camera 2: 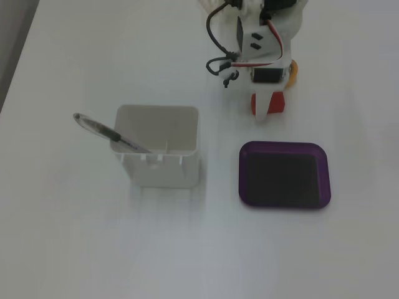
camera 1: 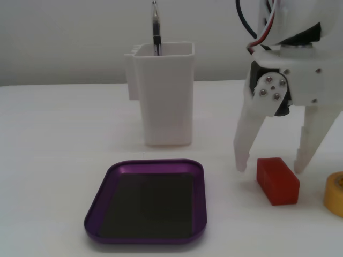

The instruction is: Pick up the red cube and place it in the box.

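The red cube lies on the white table to the right of the box, a shallow purple tray with a dark bottom. My white gripper is open and hangs low over the cube's far end, one finger on each side, tips near the table. In the fixed view from above, the gripper covers part of the cube, which lies just beyond the tray. The tray is empty. I cannot tell whether the fingers touch the cube.
A tall white pen holder with a pen stands behind the tray; from above it sits left of the tray. A yellow tape roll lies right beside the cube, partly under the arm.
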